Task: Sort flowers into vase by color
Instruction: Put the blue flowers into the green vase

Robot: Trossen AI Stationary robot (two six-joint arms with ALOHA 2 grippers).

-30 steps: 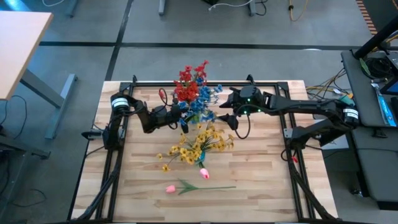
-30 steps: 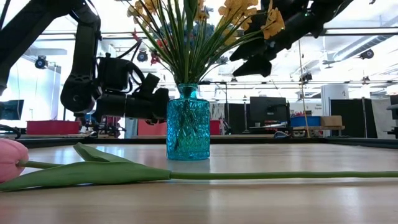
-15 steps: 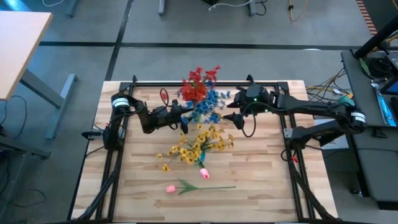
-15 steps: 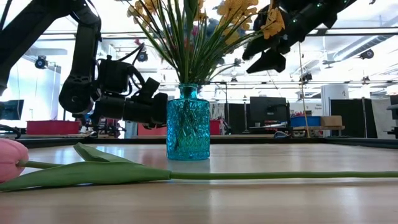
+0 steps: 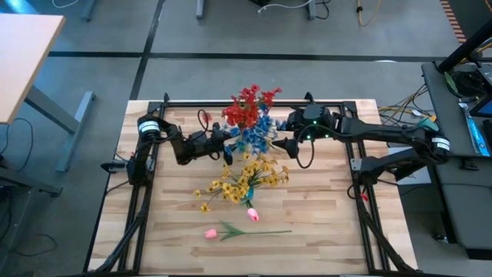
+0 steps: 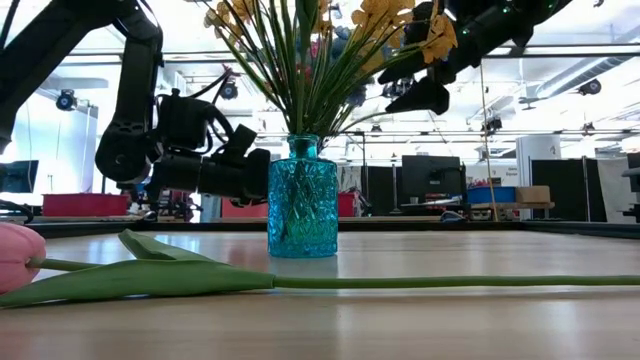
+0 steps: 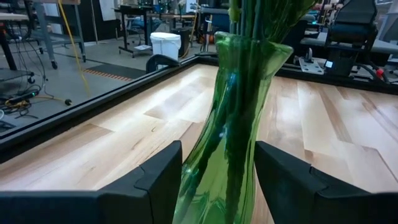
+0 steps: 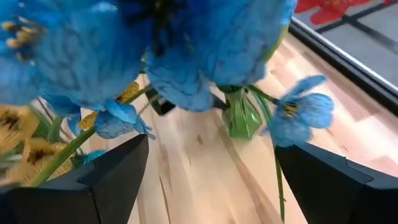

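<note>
A green glass vase (image 7: 239,93) stands between my left gripper's (image 7: 217,149) fingers near the table's far middle, with red sprays (image 5: 250,108) and blue sprays (image 5: 260,132) in it. My left gripper (image 5: 224,144) reaches it from the left. My right gripper (image 5: 283,144) hovers open beside the blue blossoms (image 8: 186,50), above the green vase (image 8: 239,118), touching nothing. Yellow sprays (image 5: 242,181) stand in a turquoise vase (image 6: 302,200). One pink tulip (image 5: 211,232) lies flat on the table's near part. A second pink bud (image 5: 251,214) shows by the turquoise vase. My left gripper stands part open around the green vase's lower body (image 7: 214,186). The fingers come level from the table's left. The vase stands about upright with its stems rising out of the neck; its base is hidden below the fingers.
The lying tulip's stem (image 6: 450,282) and leaf (image 6: 170,270) stretch across the near table. A black frame rail (image 5: 254,101) runs along the far edge close behind the red sprays. Bare wood (image 5: 323,223) lies to the near right and near left.
My right gripper has risen and drawn back a little toward the table's right, staying open. The red and blue sprays have swung toward the right in the green vase. My left gripper has opened a little.
</note>
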